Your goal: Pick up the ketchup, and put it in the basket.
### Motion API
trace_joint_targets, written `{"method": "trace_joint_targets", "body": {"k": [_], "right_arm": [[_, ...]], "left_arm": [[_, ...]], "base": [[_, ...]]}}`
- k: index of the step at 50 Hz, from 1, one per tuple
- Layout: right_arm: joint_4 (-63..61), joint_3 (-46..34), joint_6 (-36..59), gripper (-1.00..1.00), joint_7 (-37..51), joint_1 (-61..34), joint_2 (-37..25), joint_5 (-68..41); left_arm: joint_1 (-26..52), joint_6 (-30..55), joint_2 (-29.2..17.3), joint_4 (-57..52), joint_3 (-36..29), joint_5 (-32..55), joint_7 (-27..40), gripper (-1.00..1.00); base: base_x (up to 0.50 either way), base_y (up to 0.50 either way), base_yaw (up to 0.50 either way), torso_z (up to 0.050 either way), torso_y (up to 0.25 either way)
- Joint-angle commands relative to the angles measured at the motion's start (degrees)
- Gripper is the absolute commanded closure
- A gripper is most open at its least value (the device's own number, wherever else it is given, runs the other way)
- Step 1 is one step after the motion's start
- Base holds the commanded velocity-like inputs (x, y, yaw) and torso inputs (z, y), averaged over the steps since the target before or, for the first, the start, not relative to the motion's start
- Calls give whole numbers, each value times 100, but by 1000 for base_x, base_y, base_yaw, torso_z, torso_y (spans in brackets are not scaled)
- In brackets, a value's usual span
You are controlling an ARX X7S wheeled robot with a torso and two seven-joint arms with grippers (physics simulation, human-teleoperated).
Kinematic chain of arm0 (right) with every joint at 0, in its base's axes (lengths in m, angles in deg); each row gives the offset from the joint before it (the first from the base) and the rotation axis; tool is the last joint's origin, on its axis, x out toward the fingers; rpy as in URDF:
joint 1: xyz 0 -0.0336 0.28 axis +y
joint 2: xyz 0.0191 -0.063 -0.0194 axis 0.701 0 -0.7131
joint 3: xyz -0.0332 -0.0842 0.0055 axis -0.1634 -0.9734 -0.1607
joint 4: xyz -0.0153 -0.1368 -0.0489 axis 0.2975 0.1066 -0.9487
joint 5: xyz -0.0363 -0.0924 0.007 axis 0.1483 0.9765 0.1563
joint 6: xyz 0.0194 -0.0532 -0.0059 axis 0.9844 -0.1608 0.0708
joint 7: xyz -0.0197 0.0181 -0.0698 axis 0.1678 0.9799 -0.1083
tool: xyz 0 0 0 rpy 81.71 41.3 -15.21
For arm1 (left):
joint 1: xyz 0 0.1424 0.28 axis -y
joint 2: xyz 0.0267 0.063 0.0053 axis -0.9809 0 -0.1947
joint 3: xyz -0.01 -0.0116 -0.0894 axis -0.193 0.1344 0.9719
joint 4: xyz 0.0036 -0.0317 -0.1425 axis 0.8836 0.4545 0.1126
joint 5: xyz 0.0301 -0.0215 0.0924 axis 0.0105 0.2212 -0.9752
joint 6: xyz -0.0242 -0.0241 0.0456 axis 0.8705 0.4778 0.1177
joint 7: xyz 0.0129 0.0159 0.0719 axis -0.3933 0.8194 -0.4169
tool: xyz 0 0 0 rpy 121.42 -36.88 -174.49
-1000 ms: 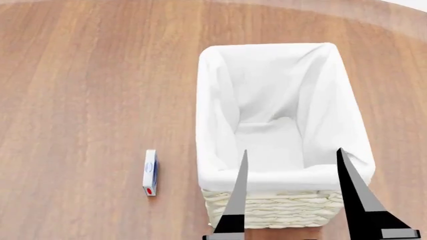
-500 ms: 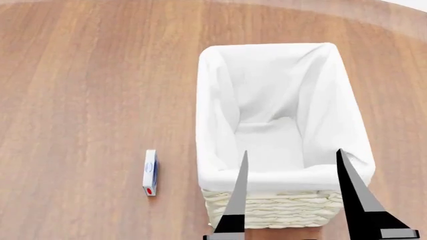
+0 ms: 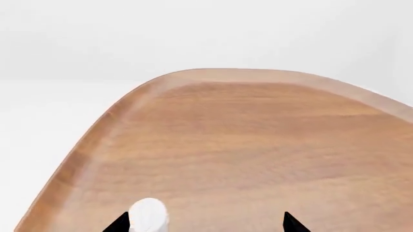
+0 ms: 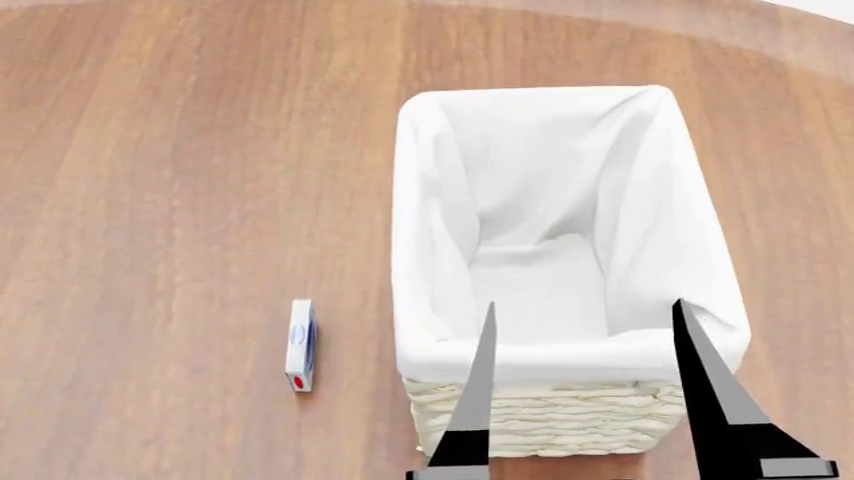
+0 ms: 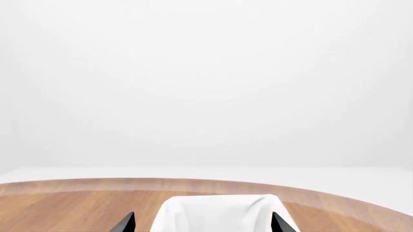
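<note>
Ketchup (image 3: 148, 215) lies in full view on the table, left of the basket, away from the spread left gripper (image 3: 203, 223). Right gripper (image 4: 583, 303), also spread, hovers at the basket's (image 4: 561, 415) six o'clock rim.

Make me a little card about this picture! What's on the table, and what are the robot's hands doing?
table: brown wood
basket: woven, white cloth liner, nothing inside
small box: white and blue, lying apart from the basket, on its left
right gripper: open, at the basket's near end
left gripper: open, over the table
white rounded thing: beside one left finger; cannot tell what it is
</note>
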Motion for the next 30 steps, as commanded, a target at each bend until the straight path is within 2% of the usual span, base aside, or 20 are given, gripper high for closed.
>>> {"method": "trace_joint_targets", "body": {"k": [1, 30], "right_arm": [[69, 76, -74, -100, -104, -64, 44, 80], [62, 37, -170, -100, 54, -83, -106, -59]], "left_arm": [[123, -9, 146, 506, 386, 414, 56, -100], [-87, -303, -161, 976, 367, 383, -340, -100]], "base": [[0, 0, 0, 0, 0], [0, 0, 0, 0, 0]]}}
